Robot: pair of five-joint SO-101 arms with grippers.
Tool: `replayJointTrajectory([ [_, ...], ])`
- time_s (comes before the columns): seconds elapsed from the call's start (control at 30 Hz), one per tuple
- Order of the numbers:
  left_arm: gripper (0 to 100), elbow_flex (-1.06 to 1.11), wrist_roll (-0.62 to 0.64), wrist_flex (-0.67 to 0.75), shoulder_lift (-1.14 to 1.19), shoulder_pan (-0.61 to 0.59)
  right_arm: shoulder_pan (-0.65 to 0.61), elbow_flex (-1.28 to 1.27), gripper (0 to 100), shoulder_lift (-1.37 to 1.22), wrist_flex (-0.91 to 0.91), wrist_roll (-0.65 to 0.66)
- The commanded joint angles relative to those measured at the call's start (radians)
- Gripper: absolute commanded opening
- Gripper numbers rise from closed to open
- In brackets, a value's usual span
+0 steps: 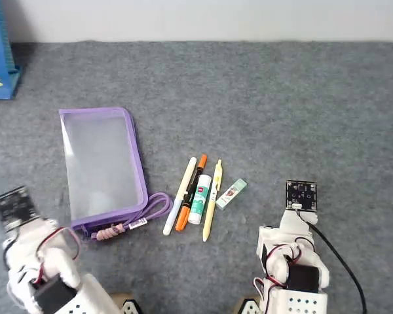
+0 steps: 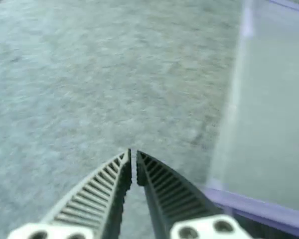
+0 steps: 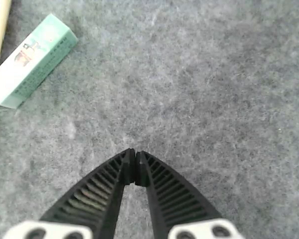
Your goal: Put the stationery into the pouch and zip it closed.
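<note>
We judge nothing started: our left gripper (image 2: 132, 158) and right gripper (image 3: 135, 162) are both clenched, empty. The clear purple-edged zip pouch (image 1: 101, 163) lies flat on the grey felt surface (image 1: 301, 111), with slim pens (image 1: 181, 195) and the mint-green block eraser (image 1: 231, 193) just beside it. Next: unclench over the eraser.

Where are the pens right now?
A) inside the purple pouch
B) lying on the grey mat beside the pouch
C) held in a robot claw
B: the pens lie in a row on the grey mat beside the purple pouch, which looks empty.
</note>
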State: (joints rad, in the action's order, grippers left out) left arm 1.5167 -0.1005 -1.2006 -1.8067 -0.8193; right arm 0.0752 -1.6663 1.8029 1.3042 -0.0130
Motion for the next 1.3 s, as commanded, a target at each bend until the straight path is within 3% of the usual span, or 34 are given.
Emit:
replayJointTrajectory([
  [0.0,2,-0.028,-0.011,0.028,-0.005,-0.063,-0.002,-0.017,0.9,0.01,0.004,-0.008],
  [0.17,2,0.027,-0.094,0.071,-0.005,-0.061,-0.004,-0.017,0.9,0.01,0.004,-0.009],
  [0.6,2,0.074,-0.1,0.109,-0.005,-0.06,0.005,0.025,1.1,0.01,0.002,0.018],
  [0.77,2,0.076,-0.1,0.11,-0.005,-0.06,0.056,0.12,1.2,0.01,0.041,0.247],
  [0.93,2,0.076,-0.1,0.11,-0.005,-0.06,0.077,0.153,1.1,0.01,-0.117,0.482],
  [1.27,2,0.081,-0.1,0.107,-0.005,-0.032,-0.295,0.41,1.1,-0.025,-0.044,0.493],
])
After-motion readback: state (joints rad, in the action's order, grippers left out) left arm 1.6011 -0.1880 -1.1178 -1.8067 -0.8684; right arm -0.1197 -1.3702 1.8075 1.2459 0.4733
